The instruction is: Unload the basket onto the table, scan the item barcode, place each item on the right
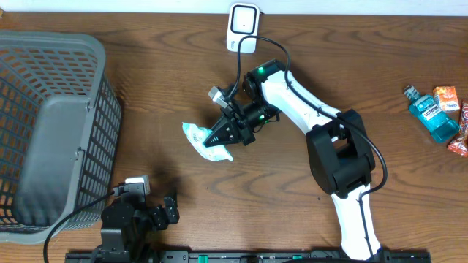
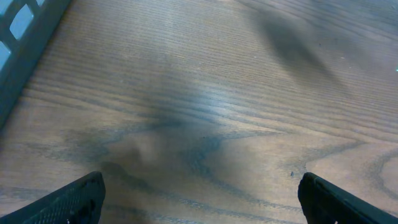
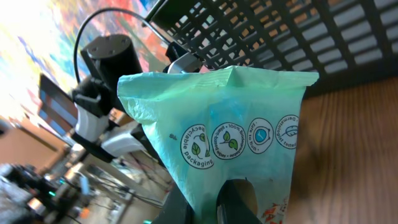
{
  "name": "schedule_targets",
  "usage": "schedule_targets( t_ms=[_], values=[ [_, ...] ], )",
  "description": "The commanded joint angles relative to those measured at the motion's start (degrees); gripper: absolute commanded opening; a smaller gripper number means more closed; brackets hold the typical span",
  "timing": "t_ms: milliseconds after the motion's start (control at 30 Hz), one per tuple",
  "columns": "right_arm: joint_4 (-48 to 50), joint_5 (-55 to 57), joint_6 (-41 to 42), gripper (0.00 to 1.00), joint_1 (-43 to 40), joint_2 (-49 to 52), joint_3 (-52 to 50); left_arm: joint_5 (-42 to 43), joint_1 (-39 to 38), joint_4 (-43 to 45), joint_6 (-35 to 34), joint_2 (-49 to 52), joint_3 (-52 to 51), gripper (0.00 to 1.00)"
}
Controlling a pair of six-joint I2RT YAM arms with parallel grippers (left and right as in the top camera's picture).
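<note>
Overhead view: A grey basket [image 1: 51, 131] stands at the left, close beside the left arm, and only its own grey floor shows inside. The right gripper [image 1: 213, 137] is closed on a teal-and-white packet [image 1: 194, 134] at mid-table. The packet sticks out past the fingertips to the left, toward the basket. A white scanner [image 1: 243, 28] sits at the far table edge, behind the right arm and well apart from the packet. A blue mouthwash bottle [image 1: 430, 115] and orange snack packs [image 1: 446, 97] lie far out on the right. The left gripper [image 1: 170, 208] is parked at the near edge, just beside the basket's near corner and well apart from the packet.

Left wrist view: Both fingers [image 2: 74, 202] stand at the bottom corners, spread to their widest. Only bare wooden table [image 2: 205, 93] lies between them. The basket's wall crosses the upper left corner.

Right wrist view: The packet fills the centre and rises straight out from the fingers [image 3: 236, 199], which are clamped on its lower edge. A row of round printed symbols faces the camera. No barcode can be made out on this face. The basket's mesh lies beyond the packet, with the left arm [image 3: 106, 62] to one side.
</note>
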Motion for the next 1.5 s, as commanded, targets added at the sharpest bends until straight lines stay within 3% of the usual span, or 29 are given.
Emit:
schedule_targets(
  t_ms=[0, 167, 367, 467, 567, 600, 833, 1067, 1333, 1467],
  values=[
    [-0.11, -2.49, -6.67, 0.01, 0.31, -1.29, -0.09, 0.68, 0.20, -1.84, 0.11, -0.07, -0.48, 0.99],
    [-2.01, 2.05, -4.85, 0.01, -0.46, -1.33, -0.07, 0.68, 0.20, -1.84, 0.11, -0.07, -0.48, 0.99],
    [-0.02, 16.57, 12.50, 0.01, -4.37, -1.33, 3.61, 0.68, 0.20, -1.84, 0.11, -0.07, -0.48, 0.99],
    [9.42, 29.59, 31.08, 0.01, -6.54, -1.33, 7.65, 0.68, 0.20, -1.84, 0.11, -0.07, -0.48, 0.99],
    [24.00, 58.10, 61.22, 0.01, -7.19, -1.33, 9.81, 0.68, 0.20, -1.84, 0.11, -0.07, -0.48, 0.99],
    [26.16, 68.48, 65.64, 0.01, -7.06, -1.33, 10.32, 0.70, 0.20, -1.84, 0.11, -0.07, -0.48, 0.99],
    [32.68, 98.31, 69.05, 0.01, -5.64, -1.14, 11.39, 0.68, 0.20, -1.84, 0.11, -0.07, -0.48, 0.99],
    [42.95, 105.77, 67.63, 0.01, -5.79, -0.55, 11.39, 0.68, 0.20, -1.84, 0.11, -0.07, -0.48, 0.99],
    [56.85, 111.78, 56.89, 0.01, -5.84, -0.04, 11.74, 0.68, 0.20, -1.84, 0.11, -0.07, -0.48, 0.99],
    [58.71, 113.46, 51.60, 0.01, -5.84, 3.48, 16.55, 0.68, 0.20, -1.84, 0.11, -0.07, -0.48, 0.99]
  ],
)
